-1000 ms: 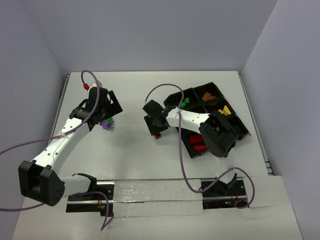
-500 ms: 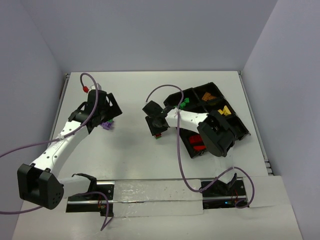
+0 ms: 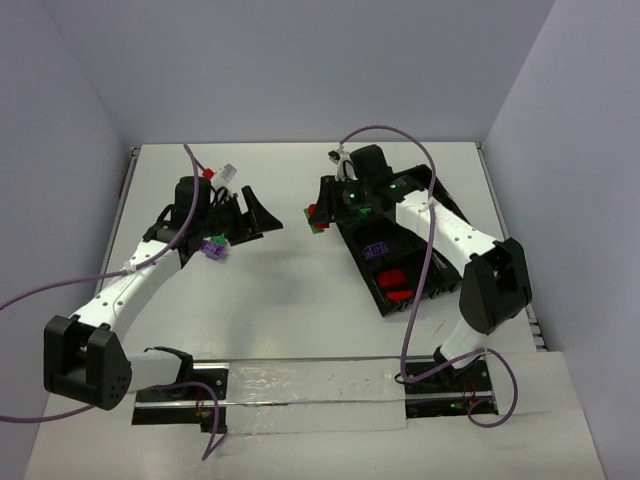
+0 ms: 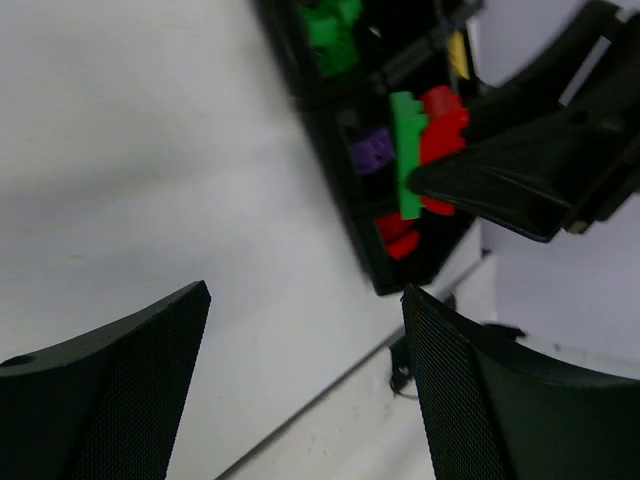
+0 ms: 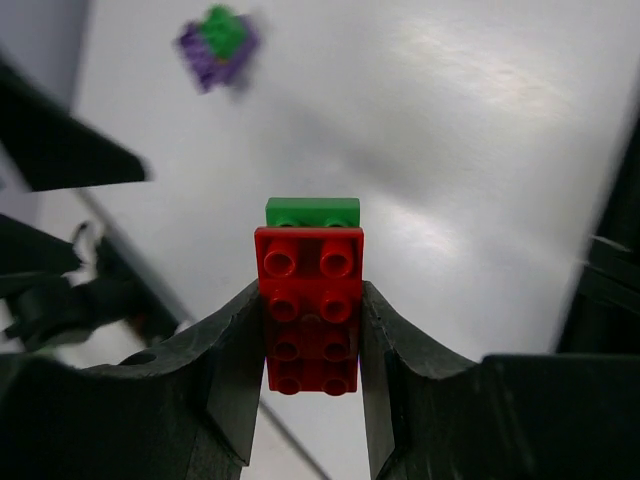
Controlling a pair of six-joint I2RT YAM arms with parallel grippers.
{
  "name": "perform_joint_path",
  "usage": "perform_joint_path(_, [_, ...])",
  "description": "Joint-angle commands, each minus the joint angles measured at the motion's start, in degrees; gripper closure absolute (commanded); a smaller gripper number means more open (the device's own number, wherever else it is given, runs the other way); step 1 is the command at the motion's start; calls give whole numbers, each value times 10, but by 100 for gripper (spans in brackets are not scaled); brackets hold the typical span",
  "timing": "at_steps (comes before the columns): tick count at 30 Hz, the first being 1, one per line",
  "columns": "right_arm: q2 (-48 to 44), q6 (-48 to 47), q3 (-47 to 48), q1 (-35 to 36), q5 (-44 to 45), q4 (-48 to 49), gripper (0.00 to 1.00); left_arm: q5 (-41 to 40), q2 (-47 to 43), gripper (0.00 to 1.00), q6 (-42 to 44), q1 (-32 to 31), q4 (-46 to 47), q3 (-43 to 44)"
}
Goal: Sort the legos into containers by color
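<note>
Up from mid-table my right claw (image 3: 325, 205) has carried the red-and-green lego stack (image 5: 309, 300), pinched tight between both fingers, to the black tray's (image 3: 352, 245) far left corner. My left claw (image 4: 305, 300) gapes wide, empty, near a purple-green lego (image 3: 212, 246) on the table (image 3: 280, 300).

Red brick (image 5: 309, 300), green brick (image 5: 312, 212); loose pair (image 3: 212, 247) purple and green; tray (image 3: 368, 275) black; table (image 3: 280, 300) white.

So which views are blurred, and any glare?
Left wrist view: soft, black divided plastic tray smeared. Right wrist view: red studded plastic brick in the right tool sharp, far purple-and-green brick cluster blurred, sheen on white table. Top view: sharp.
</note>
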Motion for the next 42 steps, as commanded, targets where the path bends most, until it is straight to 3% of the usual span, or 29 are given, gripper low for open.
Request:
perform_joint_path(1, [-22, 42, 0, 19, -187, 45, 100, 156, -40, 15, -18, 2, 126, -32])
perform_joint_path(7, [-41, 106, -18, 18, -297, 133, 100, 227, -42, 15, -12, 2, 120, 6])
perform_joint_path(17, [-59, 138, -16, 14, -358, 190, 100, 268, -42, 22, -27, 3, 164, -3])
perform_joint_path(27, [-79, 153, -24, 12, -411, 218, 100, 313, -49, 26, -76, 5, 258, -11])
perform_joint_path(34, [-83, 207, -52, 12, -442, 299, 100, 384, -52, 30, -138, 5, 370, -21])
perform_joint_path(41, [-75, 232, -53, 12, -448, 334, 100, 395, -40, 42, -134, 5, 366, -17])
perform_joint_path(42, [-73, 235, -52, 12, -448, 337, 100, 392, -42, 48, -134, 5, 366, -17])
